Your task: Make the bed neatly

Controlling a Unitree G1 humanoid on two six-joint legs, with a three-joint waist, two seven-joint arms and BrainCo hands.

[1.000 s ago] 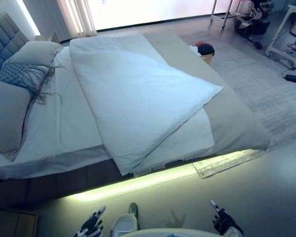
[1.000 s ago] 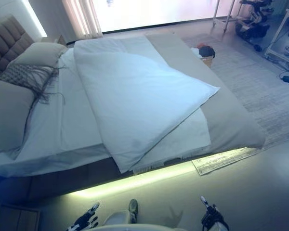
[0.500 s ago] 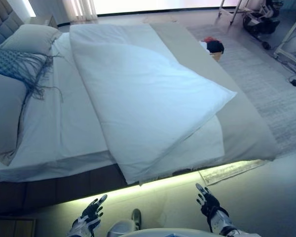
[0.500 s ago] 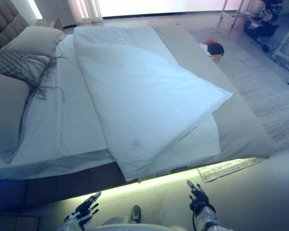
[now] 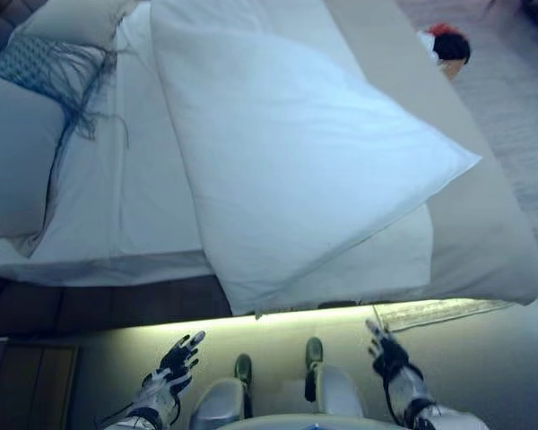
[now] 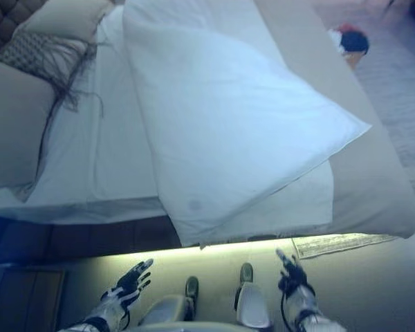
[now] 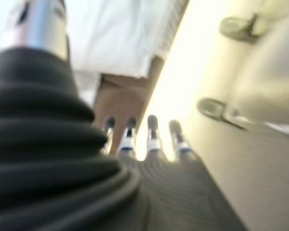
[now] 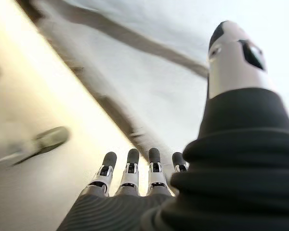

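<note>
A white duvet (image 5: 296,152) lies on the bed, folded back on a slant so one corner points right and its lower edge hangs over the near side. A white sheet (image 5: 125,206) covers the mattress to its left. A beige blanket (image 5: 484,224) lies under the duvet along the right. My left hand (image 5: 172,365) is open and empty, high above the floor in front of the bed. My right hand (image 5: 387,354) is open and empty, in front of the duvet's near edge. Both wrist views show straight fingers (image 8: 130,168) with nothing held.
Grey pillows (image 5: 18,152) and a fringed blue cushion (image 5: 49,67) lie at the head on the left. A basket with red and dark things (image 5: 446,49) stands beyond the bed at the right. A lit strip (image 5: 278,313) runs under the bed's edge. A wooden nightstand (image 5: 22,385) shows at lower left.
The camera has tilted down and moved closer to the bed. Both hands have moved forward towards the bed's near edge, fingers straight.
</note>
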